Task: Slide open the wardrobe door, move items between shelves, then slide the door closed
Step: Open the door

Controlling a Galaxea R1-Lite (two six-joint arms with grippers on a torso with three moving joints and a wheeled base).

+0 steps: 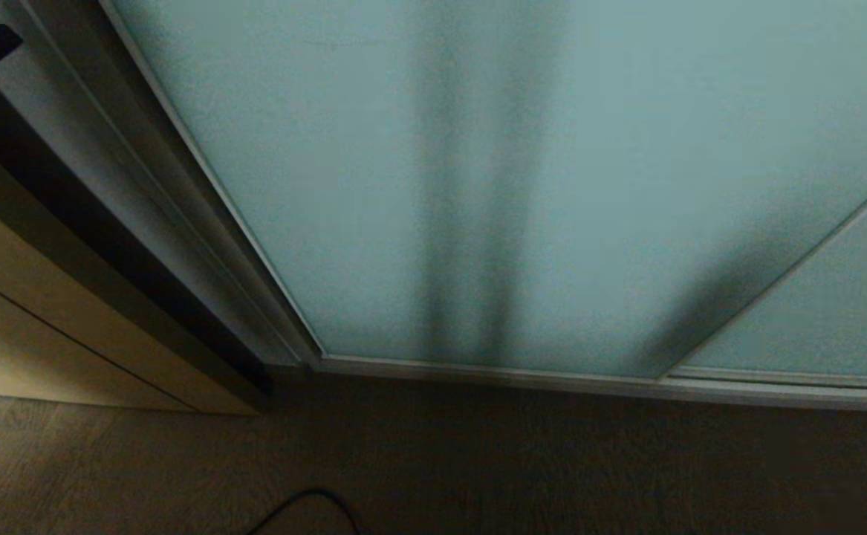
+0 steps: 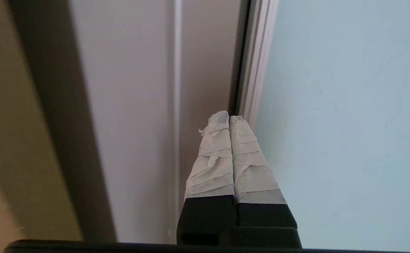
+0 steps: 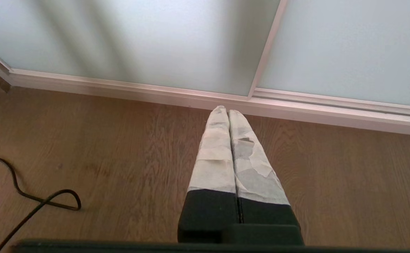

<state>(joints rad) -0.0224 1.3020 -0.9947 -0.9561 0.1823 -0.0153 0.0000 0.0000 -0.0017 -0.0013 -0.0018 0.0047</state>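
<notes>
The door [image 1: 552, 186], a frosted teal glass panel in a slim silver frame, fills most of the head view and stands shut against the grey jamb [image 2: 134, 105]. A second panel [image 1: 834, 312] overlaps it at right. Wood floor [image 1: 478, 461] runs along the bottom track. A beige cabinet [image 1: 47, 334] stands to the left. The left gripper [image 2: 229, 117] is closed and empty, its taped tips at the door's frame edge. The right gripper [image 3: 228, 111], closed and empty, hangs over the floor. A black cable [image 3: 32, 200] lies on the floor.
</notes>
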